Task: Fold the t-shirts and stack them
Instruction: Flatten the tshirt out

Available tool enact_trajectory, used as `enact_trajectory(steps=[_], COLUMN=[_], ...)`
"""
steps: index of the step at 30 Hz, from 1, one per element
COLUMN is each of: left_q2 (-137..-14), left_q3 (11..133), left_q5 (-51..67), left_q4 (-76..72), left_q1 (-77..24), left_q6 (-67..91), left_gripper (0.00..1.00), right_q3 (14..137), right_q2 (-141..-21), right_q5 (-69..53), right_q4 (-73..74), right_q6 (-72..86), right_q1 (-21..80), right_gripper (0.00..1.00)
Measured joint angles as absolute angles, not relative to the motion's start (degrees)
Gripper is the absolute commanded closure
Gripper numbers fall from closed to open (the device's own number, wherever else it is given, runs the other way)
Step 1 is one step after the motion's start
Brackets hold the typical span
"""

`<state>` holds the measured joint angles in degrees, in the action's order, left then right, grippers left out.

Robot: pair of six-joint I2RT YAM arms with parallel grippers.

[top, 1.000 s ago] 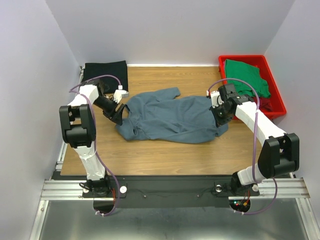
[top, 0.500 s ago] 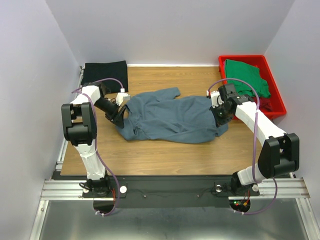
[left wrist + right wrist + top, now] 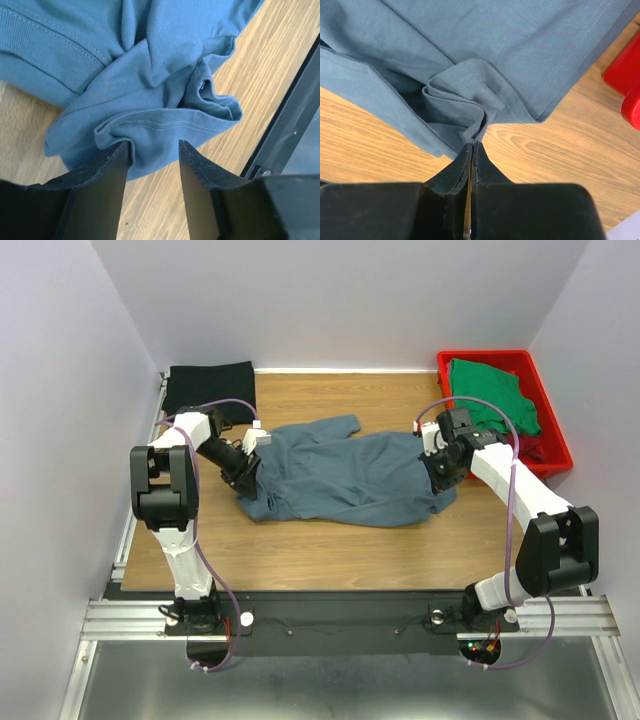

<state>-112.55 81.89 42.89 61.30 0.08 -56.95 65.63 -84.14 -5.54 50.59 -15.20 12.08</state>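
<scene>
- The slate blue-grey t-shirt (image 3: 345, 475) lies spread and rumpled across the middle of the wooden table (image 3: 330, 545). Its length runs left to right, and one sleeve points toward the far wall.
- The left arm (image 3: 165, 490) reaches in to the shirt's left end. The left jaws stand partly open, with one finger (image 3: 97, 185) on each side of a bunched, stitched hem fold at the cloth's edge.
- That fold sits between the tips and the left-hand finger touches it, but the gap is not closed on the cloth.
- The right arm (image 3: 510, 480) reaches to the shirt's right end. The right jaws are pressed fully together and pinch a small gathered pleat of the blue-grey cloth at their very tips, close to the stitched hem.
- Bare wood shows under and beside both pinched spots, so both ends of the shirt are at the table's surface.
- The black t-shirt (image 3: 210, 385) lies folded flat in the far left corner of the table, just behind the left arm and apart from the blue-grey one.
- The red tray (image 3: 482, 355) sits at the far right corner. The green t-shirt (image 3: 490, 395) is piled loosely inside it.
- A patch of dark red cloth (image 3: 528, 448) shows below the green at the tray's near end, too little of it to tell its shape.
- In the right wrist view the tray's corner appears at the right edge, near the shirt's hem but not touching it.
</scene>
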Motion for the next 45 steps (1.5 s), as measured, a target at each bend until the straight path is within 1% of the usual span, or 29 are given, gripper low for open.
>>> enact_trajectory(steps=[3,11,15,16,18,21,22,23,24,27,28,35,40,45], left_q2=[-112.6,-112.6,-112.6,-112.6,-112.6,-112.6,-112.6,-112.6,-112.6,-112.6,-112.5,-108.8,-103.5,-94.7], left_q3=[81.9,81.9,81.9,82.0,82.6,83.4,83.5,83.6,83.6,83.6,83.6,84.2,91.5,96.6], left_q5=[42.7,40.1,39.9,40.1,40.6,41.7,42.2,42.6,42.9,43.5,43.5,43.9,45.8,46.8], left_q4=[60.6,57.5,57.0,57.2,57.5,57.9,57.9,58.0,58.0,57.7,57.4,56.7,56.3,50.6], left_q1=[0.1,0.1,0.1,0.1,0.1,0.1,0.1,0.1,0.1,0.1,0.1,1.1,4.5,6.5], left_q6=[-56.4,-54.3,-53.9,-54.0,-54.2,-54.7,-54.8,-54.9,-55.0,-54.9,-54.7,-52.8,-49.9,-42.0], left_gripper=[0.36,0.34,0.40,0.43,0.46,0.58,0.66,0.69,0.78,0.96,1.00,1.00,1.00,1.00], right_q3=[65.6,65.6,65.6,65.6,65.6,65.6,65.6,65.6,65.6,65.6,65.6,65.6,67.5,77.9], right_q2=[-84.1,-84.1,-84.1,-84.1,-84.1,-84.1,-84.1,-84.1,-84.1,-83.9,-83.8,-81.3,-79.7,-79.5], right_q5=[-5.4,-5.0,-5.0,-5.0,-5.0,-4.9,-4.9,-4.9,-4.7,-4.1,-4.0,-3.6,-3.8,-4.1], right_q4=[50.6,50.6,50.6,50.6,50.6,50.6,50.6,50.6,50.6,50.6,50.6,50.7,51.9,52.8], right_q6=[-15.2,-15.2,-15.2,-15.2,-15.2,-15.2,-15.2,-15.2,-15.2,-15.2,-15.2,-15.2,-15.3,-15.2], right_q1=[12.1,12.1,12.1,12.1,12.1,12.1,12.1,12.1,12.1,12.1,12.1,10.1,5.8,1.8], right_gripper=[0.99,0.99,0.99,1.00,0.99,0.99,0.99,0.99,0.99,0.99,0.99,0.99,0.99,0.99])
